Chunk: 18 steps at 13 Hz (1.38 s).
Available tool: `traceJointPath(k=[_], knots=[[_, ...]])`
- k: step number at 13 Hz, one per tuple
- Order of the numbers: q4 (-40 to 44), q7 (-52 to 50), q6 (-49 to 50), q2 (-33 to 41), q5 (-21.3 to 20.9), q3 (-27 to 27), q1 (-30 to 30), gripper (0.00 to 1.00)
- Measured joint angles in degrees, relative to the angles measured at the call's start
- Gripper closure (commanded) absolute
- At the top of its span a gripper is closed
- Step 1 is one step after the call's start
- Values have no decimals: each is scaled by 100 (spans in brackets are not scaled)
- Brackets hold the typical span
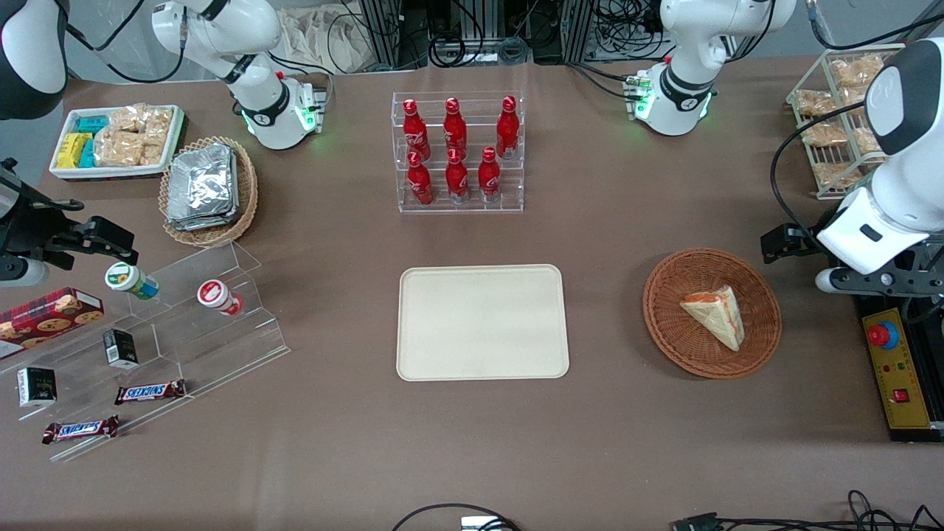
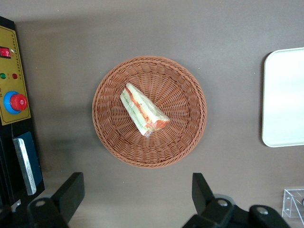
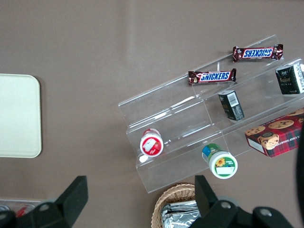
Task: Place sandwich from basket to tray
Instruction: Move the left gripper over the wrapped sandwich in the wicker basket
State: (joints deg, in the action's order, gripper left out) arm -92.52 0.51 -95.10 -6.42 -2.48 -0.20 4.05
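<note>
Sandwich [image 1: 714, 316] lies on its side in the middle of the basket [image 1: 667, 324], which sits on the worktop [image 1: 332, 442] toward the working arm's end, well apart from the tray [image 1: 483, 322]. Nothing has been picked up yet, so the step in hand looks to be the approach and grasp.

To do it well, I'd want the hand [image 2: 135, 199] brought down over the wedge's middle and turned so its fingers [image 2: 202, 190] straddle the two broad bread faces rather than the long filling edge. That gives the flattest surfaces to press on. The bread looks soft, so a gentle squeeze should do; too hard and the filling may ooze or the wedge buckle. The fingertips also need to reach low enough to get purchase without snagging the wicker weave, or the basket may lift with it.

At present the hand hangs high over the basket, spread wide, holding nothing and touching nothing.
</note>
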Motion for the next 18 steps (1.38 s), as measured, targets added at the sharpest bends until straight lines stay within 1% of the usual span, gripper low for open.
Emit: traceJointPath(k=[4, 6, 7, 10, 13, 15, 18], knots=[[21, -124, 41, -38, 4, -7, 3, 0], [176, -183, 111, -154, 5, -8, 7, 0], [235, -456, 194, -237, 6, -8, 8, 0], [142, -1972, 125, -437, 66, -11, 8, 0], [-355, -2980, -453, -448, 92, -11, 4, 0], [-809, -3637, -1029, -436, 106, 0, -1, 0], [-1682, -4099, -2181, -432, 116, 39, -22, 0]])
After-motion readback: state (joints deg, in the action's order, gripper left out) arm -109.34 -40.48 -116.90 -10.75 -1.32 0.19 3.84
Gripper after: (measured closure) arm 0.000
